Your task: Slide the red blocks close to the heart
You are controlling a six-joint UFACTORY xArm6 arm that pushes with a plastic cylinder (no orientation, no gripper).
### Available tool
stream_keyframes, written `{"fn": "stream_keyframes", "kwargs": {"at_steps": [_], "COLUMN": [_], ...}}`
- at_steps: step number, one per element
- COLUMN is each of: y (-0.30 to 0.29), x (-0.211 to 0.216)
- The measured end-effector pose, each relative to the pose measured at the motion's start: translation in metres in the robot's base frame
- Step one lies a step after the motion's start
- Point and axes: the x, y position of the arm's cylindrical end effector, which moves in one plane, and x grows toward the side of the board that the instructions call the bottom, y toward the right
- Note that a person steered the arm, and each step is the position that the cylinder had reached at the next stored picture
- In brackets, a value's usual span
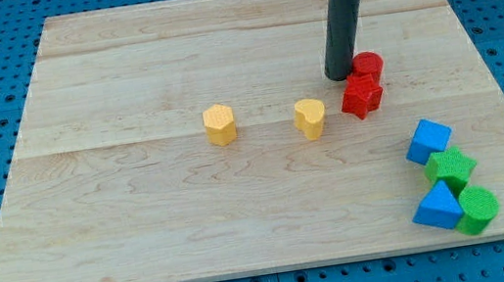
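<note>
My tip (339,76) sat touching the red cylinder (368,65), just behind the red star block (361,95). Both reds lay right of the yellow heart (309,117), star nearest. Rod end effector: no jaws, grasping nothing. Tabletop (145,225) wooden.

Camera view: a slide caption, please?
My tip touches two red blocks right of the yellow heart.
</note>
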Motion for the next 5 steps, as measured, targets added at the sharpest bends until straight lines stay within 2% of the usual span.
{"fn": "stream_keyframes", "kwargs": {"at_steps": [2, 3, 5], "y": [0.012, 0.040, 0.061], "x": [-0.027, -0.027, -0.031]}}
